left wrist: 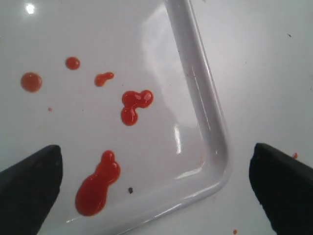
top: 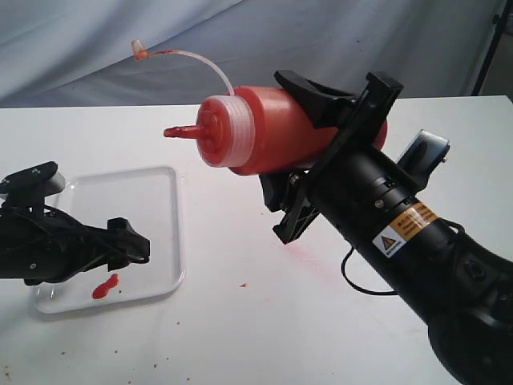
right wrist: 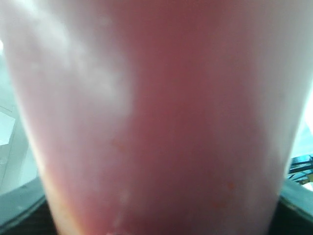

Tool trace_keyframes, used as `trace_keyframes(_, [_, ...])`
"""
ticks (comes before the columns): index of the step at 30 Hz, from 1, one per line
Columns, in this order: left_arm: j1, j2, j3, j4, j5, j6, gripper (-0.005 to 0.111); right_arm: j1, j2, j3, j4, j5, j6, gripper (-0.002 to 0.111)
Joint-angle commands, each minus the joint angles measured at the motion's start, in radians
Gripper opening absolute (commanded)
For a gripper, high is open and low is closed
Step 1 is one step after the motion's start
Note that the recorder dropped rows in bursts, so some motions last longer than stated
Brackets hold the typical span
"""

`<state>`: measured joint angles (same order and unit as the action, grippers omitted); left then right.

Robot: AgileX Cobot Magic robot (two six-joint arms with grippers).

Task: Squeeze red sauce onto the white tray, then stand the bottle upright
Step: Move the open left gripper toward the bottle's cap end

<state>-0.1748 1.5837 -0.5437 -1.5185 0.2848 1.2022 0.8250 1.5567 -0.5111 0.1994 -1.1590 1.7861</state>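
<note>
The bottle [top: 276, 132] is pinched sideways by the right end effector [top: 309, 156]. The left end effector [left wrist: 156, 188] is spread, seemingly over the white tray [top: 164, 196].

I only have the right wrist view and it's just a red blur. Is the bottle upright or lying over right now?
Observer: Lying over. The right gripper holds the bottle roughly horizontal, nozzle toward the white tray.
Operator: Anything squeezed out yet?
Observer: Yes, several blobs of red sauce lie on the tray.
Operator: And the other arm?
Observer: The left gripper is open, straddling a tray corner.
</note>
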Motion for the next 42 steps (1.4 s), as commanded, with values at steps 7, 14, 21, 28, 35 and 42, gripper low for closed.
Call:
trace_keyframes(7, [-0.004,-0.052,0.002,-0.226,0.058,0.459,0.038,0.001,-0.016,-0.014,-0.022,-0.062,-0.006,0.000])
trace_keyframes(14, [-0.004,-0.071,0.001,-0.226,0.099,0.426,0.001,0.001,-0.016,-0.014,-0.018,-0.062,-0.026,0.000])
trace_keyframes(21, [-0.004,-0.071,0.001,-0.226,0.550,0.753,0.000,0.002,-0.016,-0.014,-0.018,-0.062,-0.017,0.000])
trace_keyframes(28, [-0.004,-0.053,-0.032,-0.226,0.435,0.859,0.000,0.002,-0.016,-0.014,-0.018,-0.062,-0.056,0.000])
trace_keyframes(35, [-0.004,-0.037,-0.032,-0.226,0.508,0.871,0.007,0.002,-0.016,-0.014,-0.018,-0.062,-0.054,0.000])
trace_keyframes(42, [-0.004,-0.035,-0.032,-0.226,0.624,0.865,0.103,0.002,-0.016,-0.014,-0.015,-0.062,-0.056,0.000])
